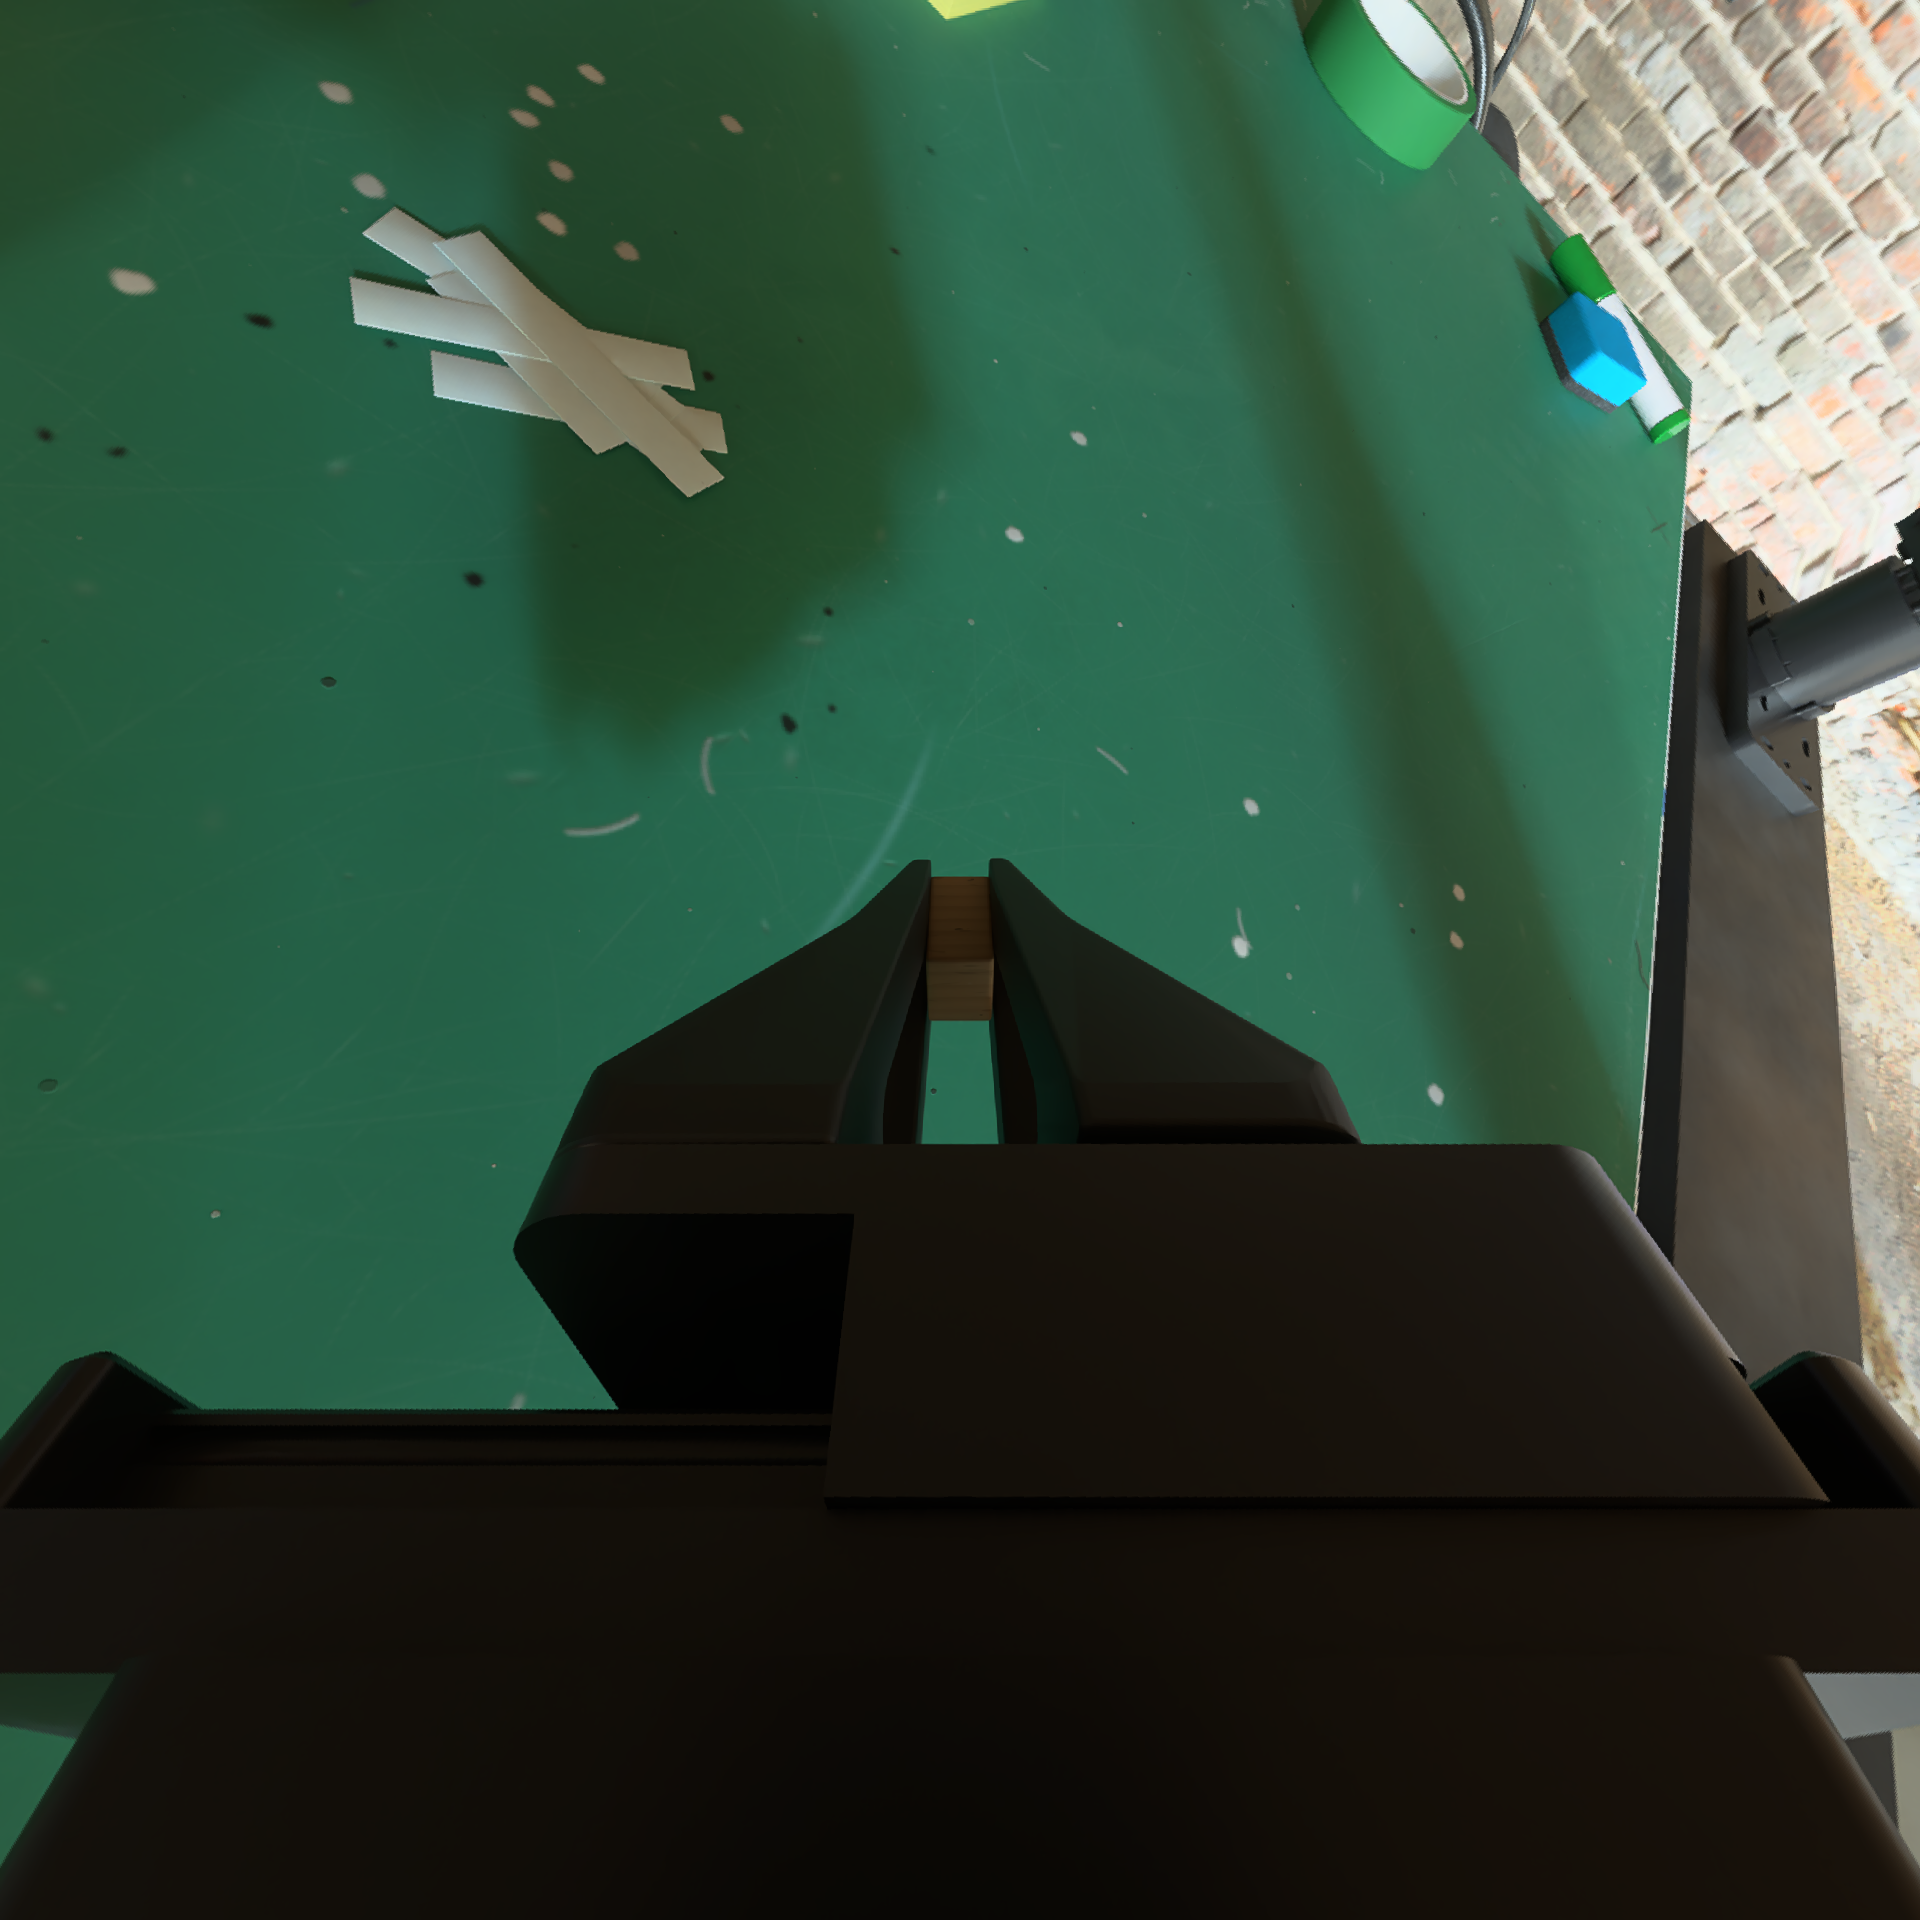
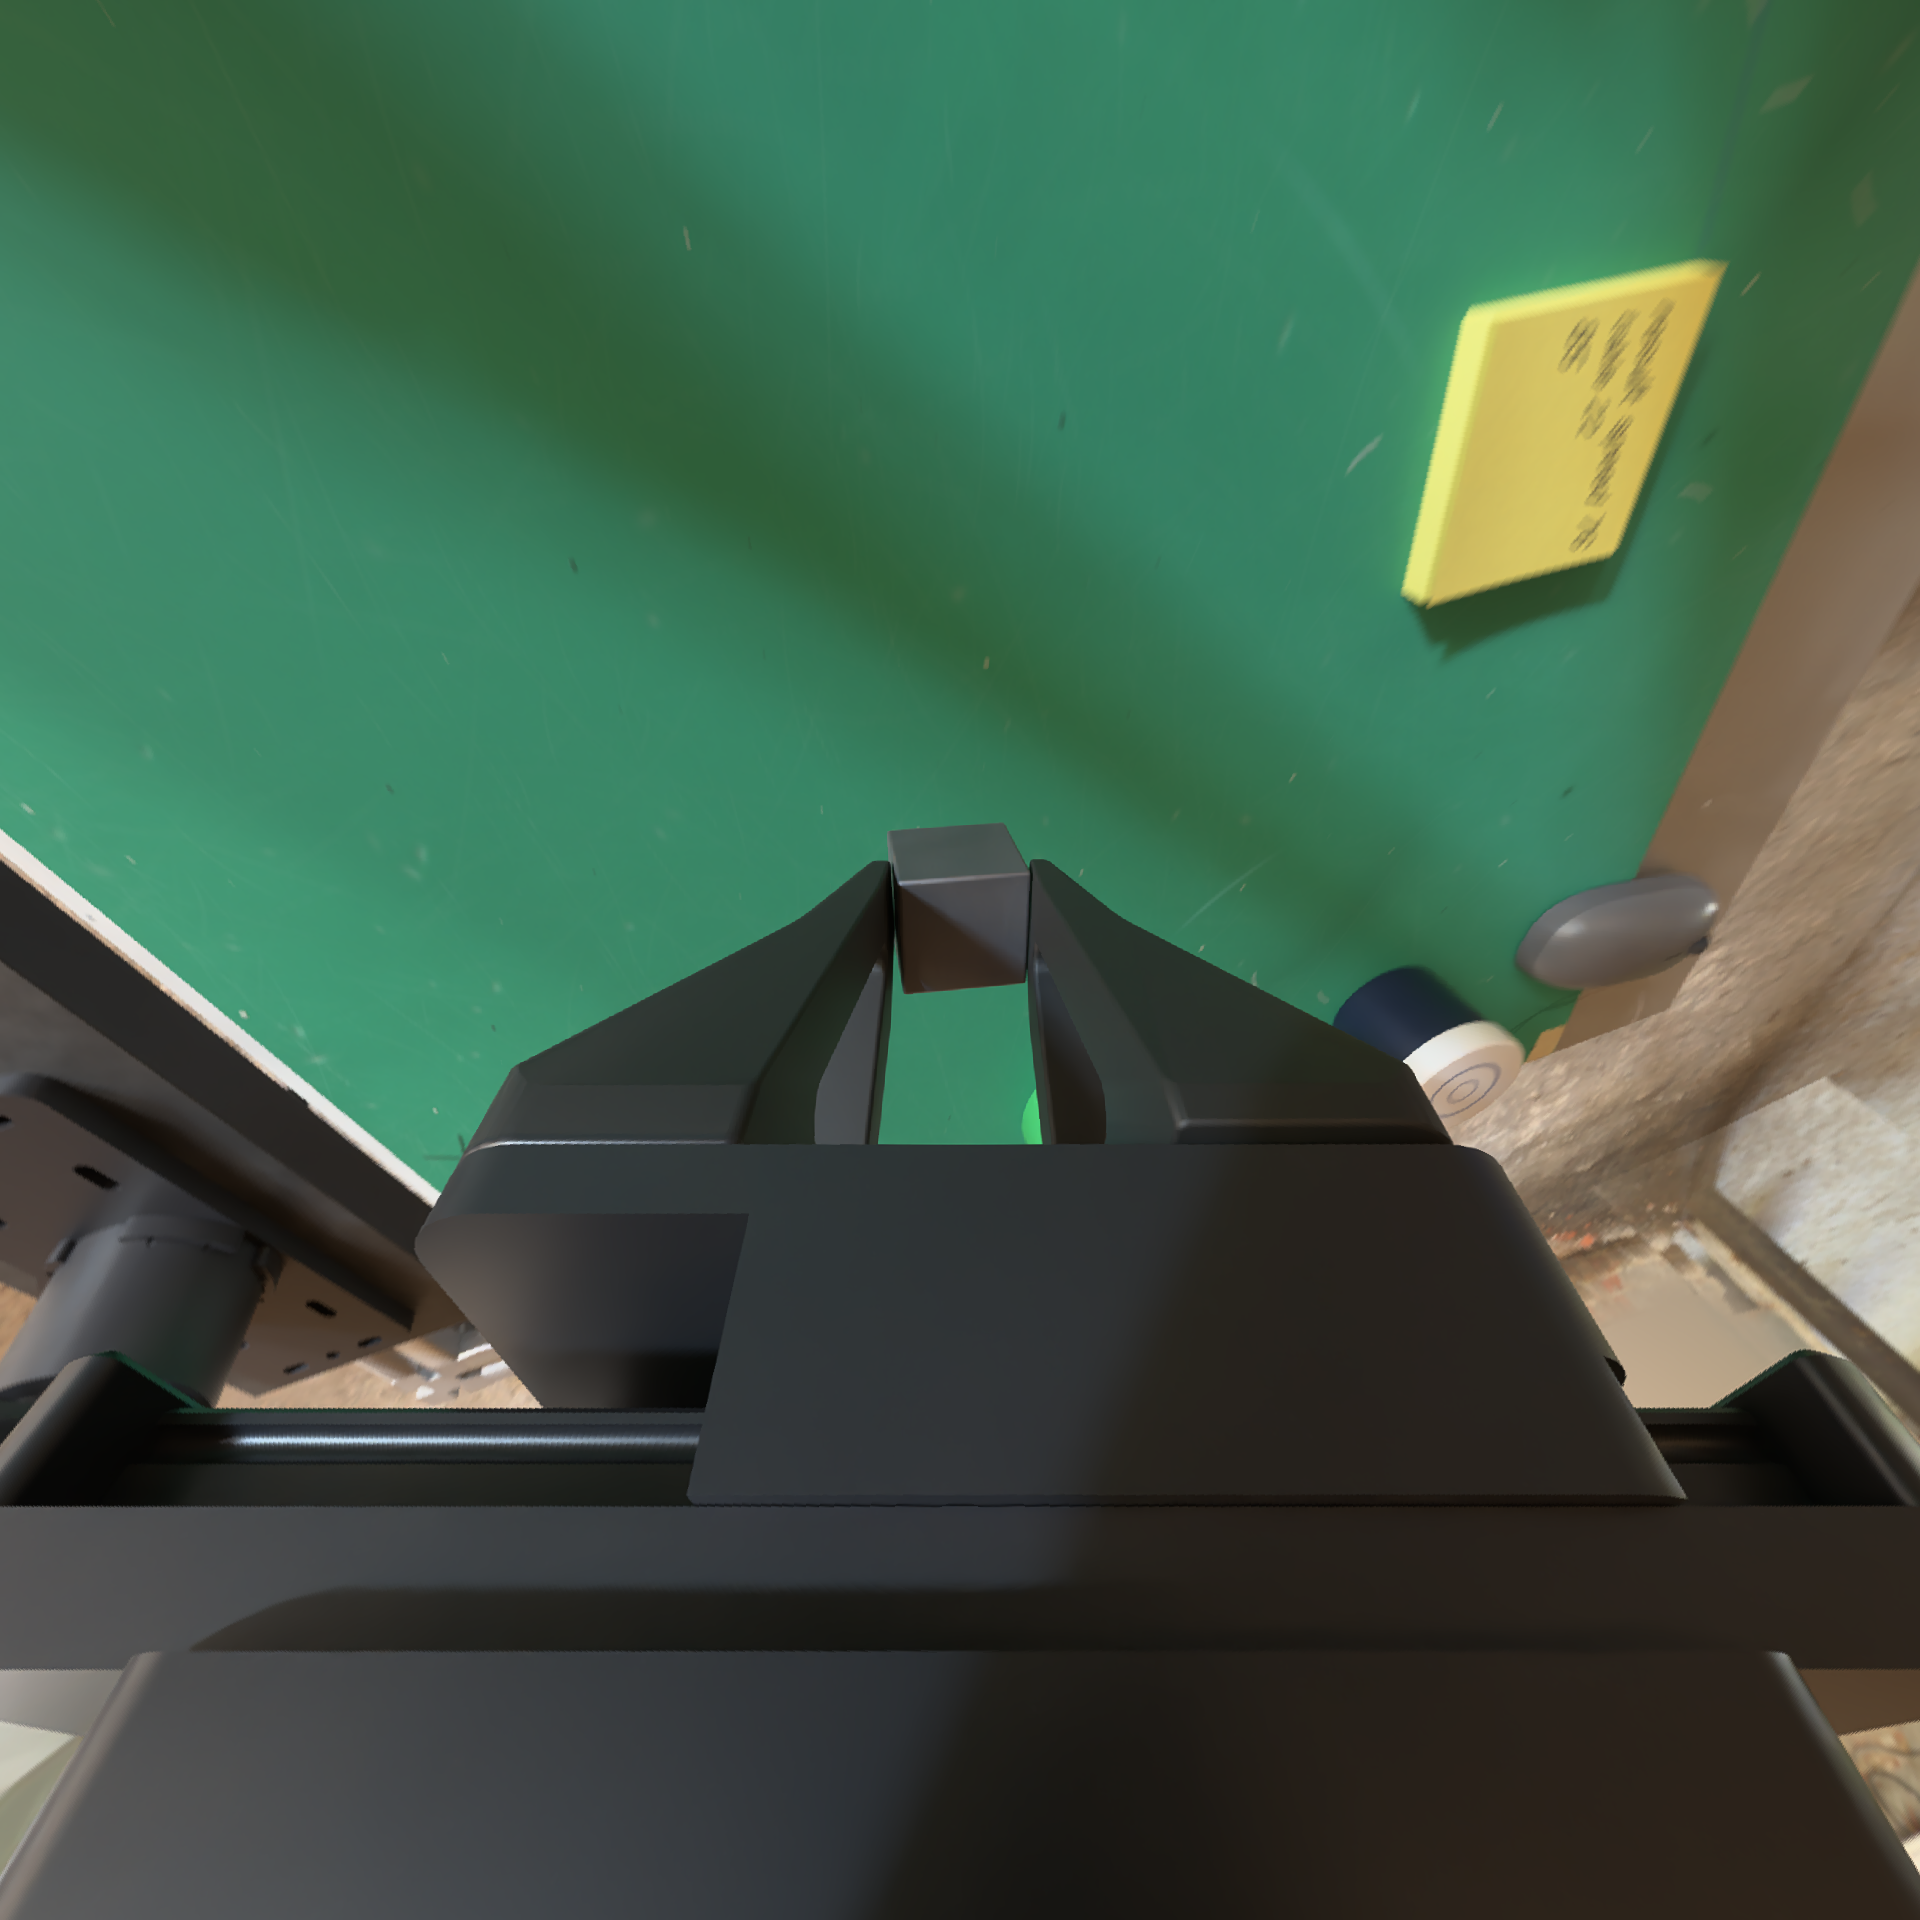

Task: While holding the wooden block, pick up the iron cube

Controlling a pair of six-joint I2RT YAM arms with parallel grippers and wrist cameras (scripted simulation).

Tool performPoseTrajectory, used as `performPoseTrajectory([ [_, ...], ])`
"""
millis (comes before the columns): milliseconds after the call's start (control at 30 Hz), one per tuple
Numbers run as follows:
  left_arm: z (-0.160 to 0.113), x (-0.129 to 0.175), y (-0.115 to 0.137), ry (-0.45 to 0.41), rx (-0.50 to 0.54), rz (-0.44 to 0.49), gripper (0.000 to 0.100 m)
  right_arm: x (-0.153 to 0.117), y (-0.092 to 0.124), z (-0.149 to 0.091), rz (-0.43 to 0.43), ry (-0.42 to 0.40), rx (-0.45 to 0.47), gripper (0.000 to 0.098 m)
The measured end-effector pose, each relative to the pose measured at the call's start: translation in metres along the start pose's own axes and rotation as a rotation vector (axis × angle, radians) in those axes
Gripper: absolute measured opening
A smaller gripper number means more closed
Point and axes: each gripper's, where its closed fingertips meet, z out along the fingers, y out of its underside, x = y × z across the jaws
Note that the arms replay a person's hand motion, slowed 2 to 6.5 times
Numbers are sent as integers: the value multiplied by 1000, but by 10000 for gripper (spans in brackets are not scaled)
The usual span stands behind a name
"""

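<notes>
Grey iron cube (image 2: 961, 914) in right claw (image 2: 961, 883); wooden block (image 1: 959, 951) in left claw (image 1: 959, 883).

At twelve o'clock in your left wrist view, a yellow pad (image 1: 971, 5) is cut by the edge. In your right wrist view, the sticky-note pad (image 2: 1558, 431) at two o'clock carries blurred writing, and a finger hides most of a green object (image 2: 1030, 1120).

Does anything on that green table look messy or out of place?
Mostly the white strips: they lie crisscrossed in a loose heap on the green table, which is also flecked with pale and dark spots. A marker and blue block sit right at its edge.
</notes>
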Motion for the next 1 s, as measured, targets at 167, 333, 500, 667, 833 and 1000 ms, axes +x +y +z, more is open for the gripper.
performPoseTrajectory([
  [167,0,0,0,-1,1,-1,90,-3,38,23,21,-44,-90,216],
  [333,0,-1,-1,-2,2,-2,90,-8,60,48,19,-86,-166,217],
  [500,0,-1,0,-2,2,-3,90,-15,71,73,4,-129,-215,216],
  [667,0,0,0,-2,2,-3,90,-16,82,91,-2,-143,-270,216],
  [833,0,0,0,-2,1,-1,90,-16,84,102,-11,-143,-282,216],
  [1000,0,0,0,-2,-3,16,90,-15,88,110,-21,-140,-311,216],
])
